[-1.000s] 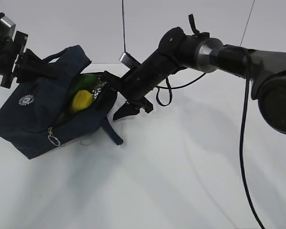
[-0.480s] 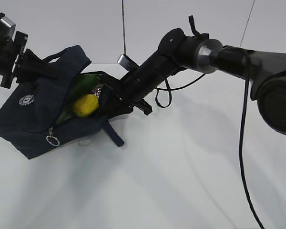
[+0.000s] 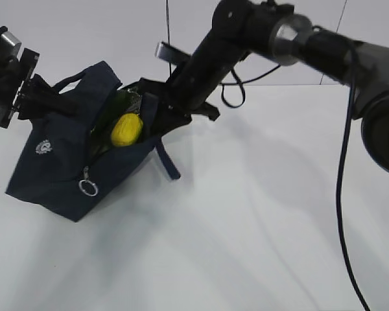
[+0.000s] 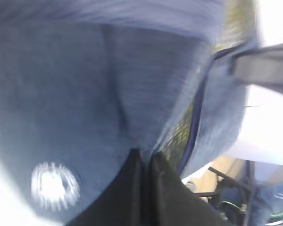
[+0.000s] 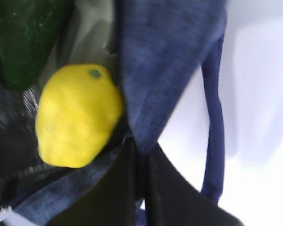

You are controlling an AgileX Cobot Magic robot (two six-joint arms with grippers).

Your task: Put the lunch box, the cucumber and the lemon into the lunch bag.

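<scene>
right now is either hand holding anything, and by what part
Both hold the lunch bag. The left hand is shut on the fabric of its upper left side; the right hand pinches the fabric edge of its opening, beside the lemon.

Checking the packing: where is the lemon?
In the exterior view's upper left, the lemon sits in the lunch bag's open mouth, just below the cucumber.

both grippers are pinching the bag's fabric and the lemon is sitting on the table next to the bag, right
Not quite. The lemon is inside the open lunch bag, beside the cucumber, not on the table; the exterior and right wrist views show it. The left gripper and right gripper do pinch the fabric.
</scene>
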